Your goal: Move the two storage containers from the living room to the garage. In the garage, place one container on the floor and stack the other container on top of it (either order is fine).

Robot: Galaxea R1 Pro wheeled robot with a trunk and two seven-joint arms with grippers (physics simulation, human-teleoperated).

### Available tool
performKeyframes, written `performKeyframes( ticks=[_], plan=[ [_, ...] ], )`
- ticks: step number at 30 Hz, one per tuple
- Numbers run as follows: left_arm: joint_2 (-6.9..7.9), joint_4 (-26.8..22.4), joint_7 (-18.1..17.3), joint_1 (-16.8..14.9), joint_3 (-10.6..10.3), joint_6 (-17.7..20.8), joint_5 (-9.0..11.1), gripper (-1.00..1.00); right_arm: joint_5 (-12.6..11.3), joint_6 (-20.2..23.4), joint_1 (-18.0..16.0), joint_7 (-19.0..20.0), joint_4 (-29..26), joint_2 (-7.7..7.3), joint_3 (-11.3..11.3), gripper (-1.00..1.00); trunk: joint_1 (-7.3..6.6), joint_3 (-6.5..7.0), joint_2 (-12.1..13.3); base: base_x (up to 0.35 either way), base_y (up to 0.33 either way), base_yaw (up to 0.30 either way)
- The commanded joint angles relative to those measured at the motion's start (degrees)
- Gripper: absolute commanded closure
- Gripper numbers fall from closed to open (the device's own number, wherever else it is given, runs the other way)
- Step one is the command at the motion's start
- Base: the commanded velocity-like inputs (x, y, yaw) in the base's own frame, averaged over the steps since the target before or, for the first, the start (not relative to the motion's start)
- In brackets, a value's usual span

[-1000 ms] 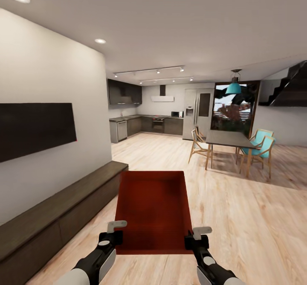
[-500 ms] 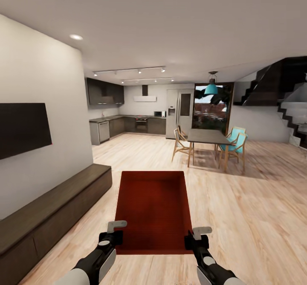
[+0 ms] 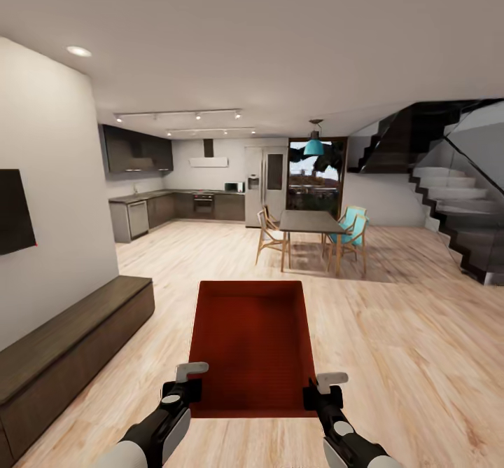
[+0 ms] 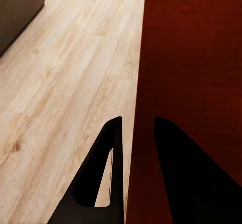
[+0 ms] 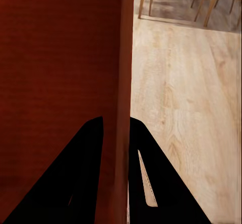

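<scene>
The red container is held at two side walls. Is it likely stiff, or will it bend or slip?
The storage container probably is stiff: its walls look straight between the left end effector and right end effector. It seems light, being empty. The smooth walls may slip, since each grip pinches only a thin rim.

The left claw straddles the container wall, which hides the inner finger's pad. The right claw does likewise. Beyond the left claw, the dark bench runs off the head view's edge. The second container's whereabouts cannot be told.
</scene>
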Motion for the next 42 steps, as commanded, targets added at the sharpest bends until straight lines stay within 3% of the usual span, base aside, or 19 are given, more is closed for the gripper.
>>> performKeyframes(
  ticks=[1, 25, 42],
  plan=[
    [0.46, 0.1, 0.7, 0.0, 0.2, 0.1, 0.7, 1.0, 0.0, -0.3, -0.1, -0.7, -0.1, -0.18, -1.5, 1.0, 0.01, -0.01, 0.0, 0.0, 0.0, -0.283],
    [0.39, 0.1, 0.6, 0.0, 0.2, 0.3, 0.7, 1.0, 0.0, -0.3, -0.1, -0.7, -0.1, -0.18, -1.5, 1.0, 0.01, -0.01, 0.0, 0.008, 0.0, -0.283],
    [0.39, 0.2, 0.7, 0.0, 0.1, 0.4, 0.7, 1.0, 0.0, -0.2, -0.1, -0.9, -0.1, 0.0, -1.5, 1.0, 0.01, -0.01, 0.0, 0.297, 0.0, -0.041]
  ],
)
